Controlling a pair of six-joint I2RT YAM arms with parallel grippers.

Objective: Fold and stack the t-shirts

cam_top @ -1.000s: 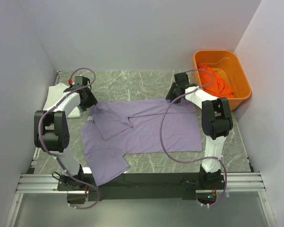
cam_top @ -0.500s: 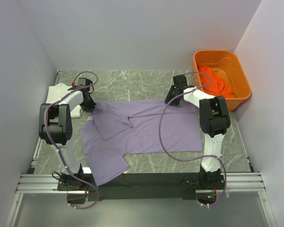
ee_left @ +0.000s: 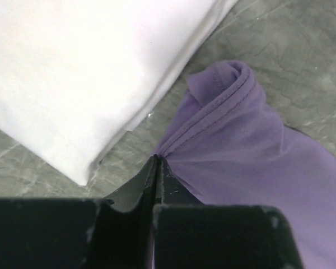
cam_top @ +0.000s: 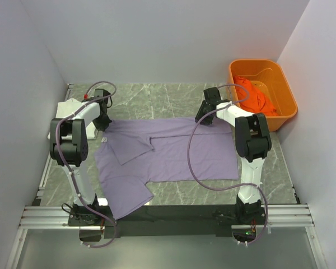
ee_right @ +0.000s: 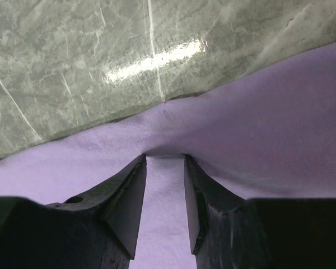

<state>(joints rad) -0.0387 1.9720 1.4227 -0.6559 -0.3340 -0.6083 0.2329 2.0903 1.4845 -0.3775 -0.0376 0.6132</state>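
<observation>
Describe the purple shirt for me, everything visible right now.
The purple shirt is soft, thin-looking lavender cloth, spread mostly flat and sideways across the middle of the table. One sleeve is folded in over the body; the other reaches toward the near edge. The left gripper is shut on a stitched edge at its far left corner, the right gripper is part open at its puckered far edge. The folded white shirt lies just beside that corner, not touching.
</observation>
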